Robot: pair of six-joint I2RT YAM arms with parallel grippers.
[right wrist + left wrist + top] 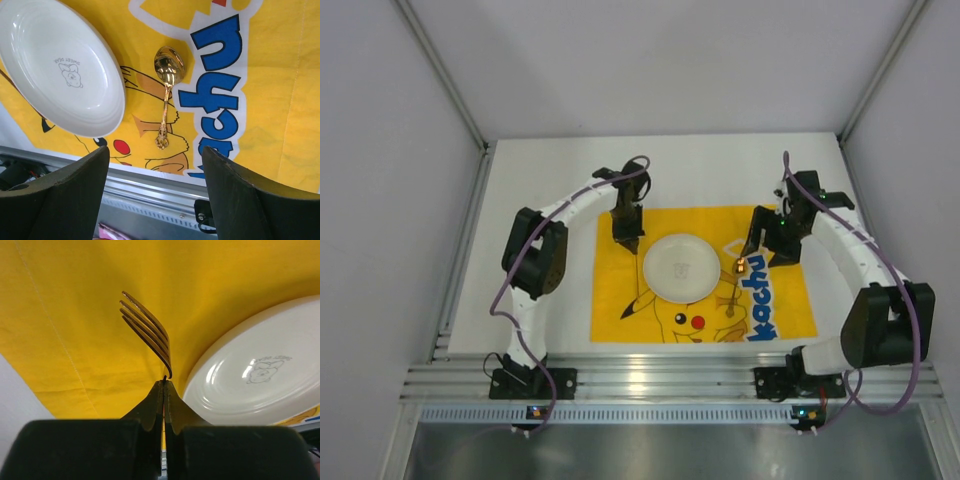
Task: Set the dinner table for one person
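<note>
Fork (148, 333) betw. L fingers (149, 412), over mat (75, 315)

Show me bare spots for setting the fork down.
Bare yellow mat runs between its left edge and the plate, right under the fork. The dinner table beyond that edge is bare too. Right of the plate is crowded: the spoon lies beside it.

Plain pale grey panels (660, 60) close in the white tabletop (550, 165) along its far, left and right edges. Slim metal posts (440, 70) rise from its two far corners. Ribbed aluminium rails (660, 380) run along the near edge, and a dull grey metal sheet (660, 455) lies just beyond them. The light is soft and even, and shadows are faint.
</note>
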